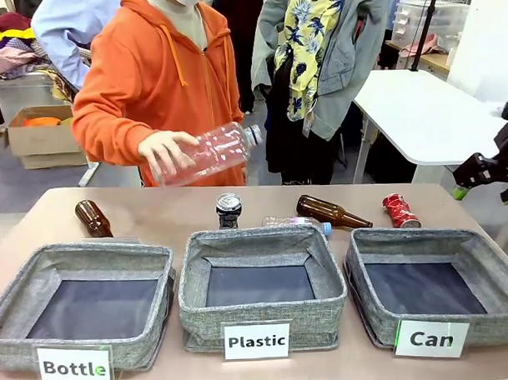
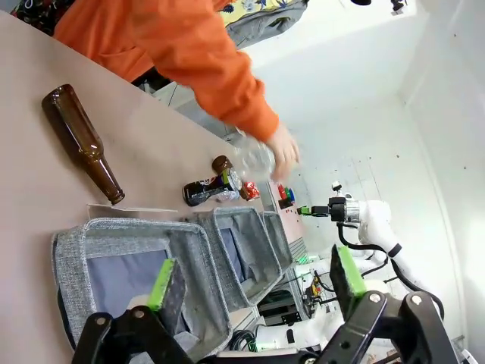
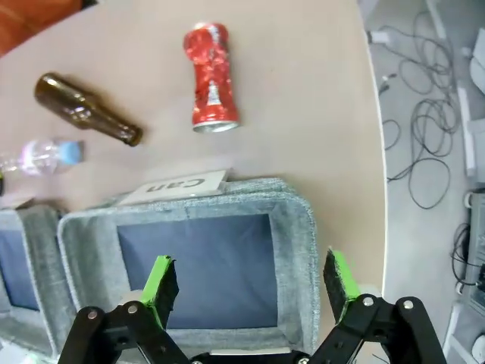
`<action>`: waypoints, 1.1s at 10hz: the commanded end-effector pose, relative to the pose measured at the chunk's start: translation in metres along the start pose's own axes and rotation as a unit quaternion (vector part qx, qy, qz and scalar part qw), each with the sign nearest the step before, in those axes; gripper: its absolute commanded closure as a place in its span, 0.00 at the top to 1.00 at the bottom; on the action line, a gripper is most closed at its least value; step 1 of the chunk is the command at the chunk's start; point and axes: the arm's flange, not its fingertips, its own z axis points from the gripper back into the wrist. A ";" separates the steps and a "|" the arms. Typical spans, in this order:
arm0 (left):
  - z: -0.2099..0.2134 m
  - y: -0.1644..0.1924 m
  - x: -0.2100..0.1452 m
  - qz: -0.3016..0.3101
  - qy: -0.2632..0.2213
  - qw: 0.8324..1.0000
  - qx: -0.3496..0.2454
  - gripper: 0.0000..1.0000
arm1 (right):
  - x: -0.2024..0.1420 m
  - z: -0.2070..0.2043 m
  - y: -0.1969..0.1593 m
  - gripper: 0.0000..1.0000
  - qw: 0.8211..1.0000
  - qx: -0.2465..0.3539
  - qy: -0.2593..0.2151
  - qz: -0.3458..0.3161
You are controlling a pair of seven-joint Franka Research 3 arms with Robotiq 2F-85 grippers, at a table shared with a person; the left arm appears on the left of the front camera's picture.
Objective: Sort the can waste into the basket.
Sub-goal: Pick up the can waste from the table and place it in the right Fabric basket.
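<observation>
The red crushed can [image 1: 397, 210] lies on the table just behind the grey basket [image 1: 493, 262] labelled "Can". In the right wrist view the red can [image 3: 211, 76] lies beyond the basket's far rim [image 3: 299, 250]. My right gripper [image 3: 250, 279] hangs open above the basket's dark floor, holding nothing. It enters the front view at the right edge [image 1: 469, 181], raised off the table. The black can with a silver top [image 1: 229, 210] stands upright behind the middle basket. My left gripper [image 2: 258, 280] is open and empty outside the front view.
A person in an orange hoodie holds a clear plastic bottle [image 1: 215, 151] over the table's far side. Brown glass bottles [image 1: 93, 218] [image 1: 331, 211] and a small clear bottle [image 1: 297, 224] lie behind the baskets. The "Plastic" basket [image 1: 194, 280] and "Bottle" basket [image 1: 11, 294] stand to the left.
</observation>
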 end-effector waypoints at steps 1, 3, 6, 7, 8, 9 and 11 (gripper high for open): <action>0.001 0.001 -0.001 -0.013 0.001 1.000 -0.008 1.00 | 0.018 -0.008 0.013 1.00 0.999 -0.049 0.015 -0.014; 0.001 0.001 -0.001 -0.013 0.001 1.000 -0.008 1.00 | 0.046 -0.027 0.012 1.00 0.997 -0.059 0.042 -0.016; 0.001 0.001 -0.001 -0.013 0.001 1.000 -0.008 1.00 | 0.083 -0.080 0.018 1.00 0.998 -0.026 0.053 0.003; 0.001 0.001 -0.001 -0.013 0.001 1.000 -0.008 1.00 | 0.094 -0.102 0.026 1.00 0.997 -0.017 0.069 0.028; 0.001 0.001 -0.001 -0.013 0.001 1.000 -0.008 1.00 | 0.105 -0.124 0.034 1.00 0.996 -0.024 0.080 0.037; 0.001 0.001 -0.001 -0.013 0.001 1.000 -0.008 1.00 | 0.115 -0.147 0.043 1.00 0.996 -0.029 0.069 0.040; 0.001 0.001 -0.001 -0.013 0.001 1.000 -0.008 1.00 | 0.124 -0.178 0.053 1.00 0.996 -0.044 0.066 0.035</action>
